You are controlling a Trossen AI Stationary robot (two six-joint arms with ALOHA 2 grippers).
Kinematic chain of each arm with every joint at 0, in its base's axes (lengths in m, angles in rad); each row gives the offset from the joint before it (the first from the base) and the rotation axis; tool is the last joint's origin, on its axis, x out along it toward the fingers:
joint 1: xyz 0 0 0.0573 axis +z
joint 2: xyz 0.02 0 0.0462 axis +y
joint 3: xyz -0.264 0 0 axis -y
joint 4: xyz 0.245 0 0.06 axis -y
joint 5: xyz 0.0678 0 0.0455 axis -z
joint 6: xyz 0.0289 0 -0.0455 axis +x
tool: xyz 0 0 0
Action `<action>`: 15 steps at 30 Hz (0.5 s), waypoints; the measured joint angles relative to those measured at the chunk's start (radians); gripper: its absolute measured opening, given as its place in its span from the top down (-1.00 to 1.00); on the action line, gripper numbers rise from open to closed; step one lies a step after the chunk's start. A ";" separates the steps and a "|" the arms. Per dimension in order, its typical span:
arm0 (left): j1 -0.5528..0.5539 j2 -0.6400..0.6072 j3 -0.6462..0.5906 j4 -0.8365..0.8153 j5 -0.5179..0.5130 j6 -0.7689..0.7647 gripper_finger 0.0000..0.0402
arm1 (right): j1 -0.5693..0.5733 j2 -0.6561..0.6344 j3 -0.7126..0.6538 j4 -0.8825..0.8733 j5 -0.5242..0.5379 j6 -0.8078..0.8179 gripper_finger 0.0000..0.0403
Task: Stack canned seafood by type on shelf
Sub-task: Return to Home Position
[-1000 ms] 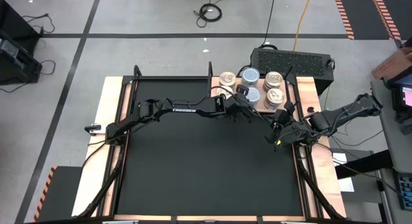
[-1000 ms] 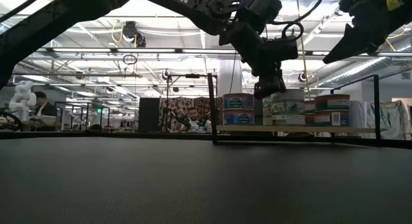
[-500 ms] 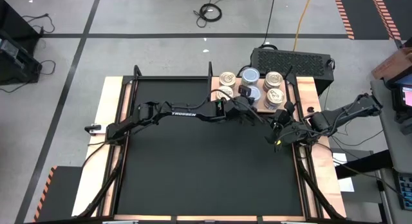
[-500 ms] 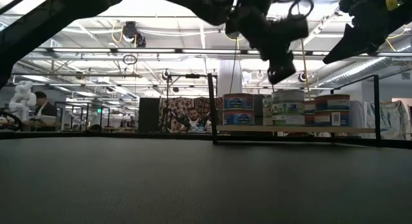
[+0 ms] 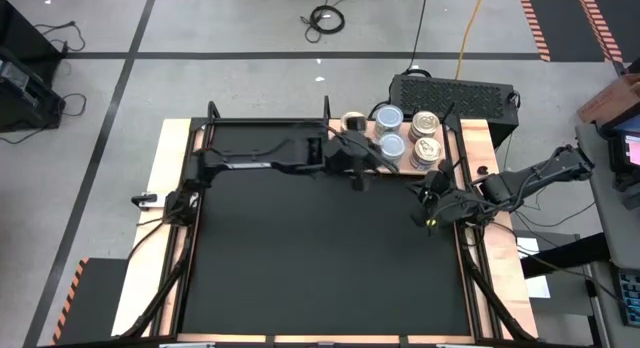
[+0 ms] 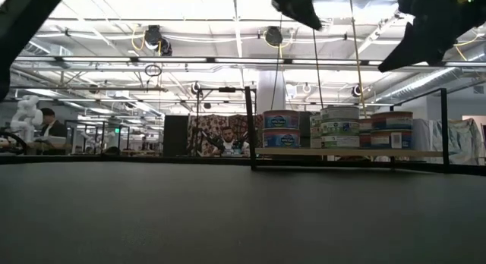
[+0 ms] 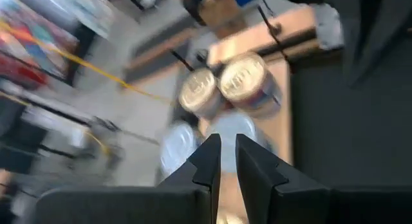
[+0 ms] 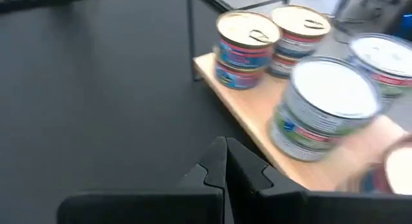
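Your left gripper (image 5: 357,175) has lifted off the tins (image 5: 390,145) and pulled back, fingers slightly apart, empty. Tins sit stacked on the shelf (image 8: 257,137) just ahead of it. Right gripper (image 5: 432,210) waits closed. Placement looks done.

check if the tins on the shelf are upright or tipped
Upright. The tins stand in level stacks on the shelf in the low view, and the high view shows round lids facing up.

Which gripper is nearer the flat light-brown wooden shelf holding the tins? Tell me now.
Left. The left gripper hangs just off the flat light-brown wooden shelf's near-left edge, beside the tins. The right gripper sits farther back, over the black mat near the table's right rail.
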 joint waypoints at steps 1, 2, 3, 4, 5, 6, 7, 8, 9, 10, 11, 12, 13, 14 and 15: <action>0.000 -0.021 -0.001 -0.054 0.014 -0.038 0.74 | 0.000 0.000 0.000 0.020 -0.013 -0.009 1.00; -0.002 -0.046 -0.001 -0.085 0.023 -0.072 0.74 | 0.000 0.000 0.000 0.040 -0.029 -0.018 1.00; -0.006 -0.072 -0.001 -0.128 0.030 -0.102 0.74 | 0.000 0.000 0.000 0.065 -0.042 -0.027 1.00; -0.013 -0.095 -0.007 -0.168 0.032 -0.129 0.74 | 0.000 0.001 0.000 0.091 -0.052 -0.037 1.00; -0.024 -0.118 -0.011 -0.190 0.033 -0.151 0.74 | 0.002 0.001 0.000 0.119 -0.064 -0.049 1.00; -0.037 -0.143 -0.020 -0.210 0.035 -0.168 0.74 | 0.003 0.002 0.000 0.150 -0.074 -0.063 1.00; -0.051 -0.162 -0.034 -0.230 0.037 -0.184 0.74 | 0.003 0.003 0.000 0.178 -0.081 -0.078 1.00; -0.066 -0.182 -0.049 -0.228 0.038 -0.201 0.74 | 0.003 0.004 0.000 0.212 -0.093 -0.094 1.00; -0.083 -0.203 -0.064 -0.227 0.040 -0.210 0.74 | 0.003 0.005 0.000 0.245 -0.100 -0.110 1.00; -0.100 -0.219 -0.080 -0.236 0.042 -0.217 0.74 | 0.003 0.007 0.000 0.277 -0.101 -0.128 1.00; -0.117 -0.232 -0.096 -0.233 0.042 -0.226 0.74 | 0.003 0.009 0.000 0.313 -0.109 -0.144 1.00; -0.135 -0.248 -0.112 -0.229 0.041 -0.234 0.74 | 0.003 0.010 0.000 0.355 -0.122 -0.163 1.00; -0.152 -0.264 -0.134 -0.233 0.041 -0.239 0.74 | 0.003 0.012 0.000 0.389 -0.131 -0.180 1.00; -0.168 -0.279 -0.158 -0.239 0.040 -0.251 0.74 | 0.003 0.016 0.000 0.424 -0.147 -0.197 1.00; -0.183 -0.296 -0.185 -0.231 0.040 -0.264 0.74 | 0.003 0.020 0.000 0.462 -0.168 -0.207 1.00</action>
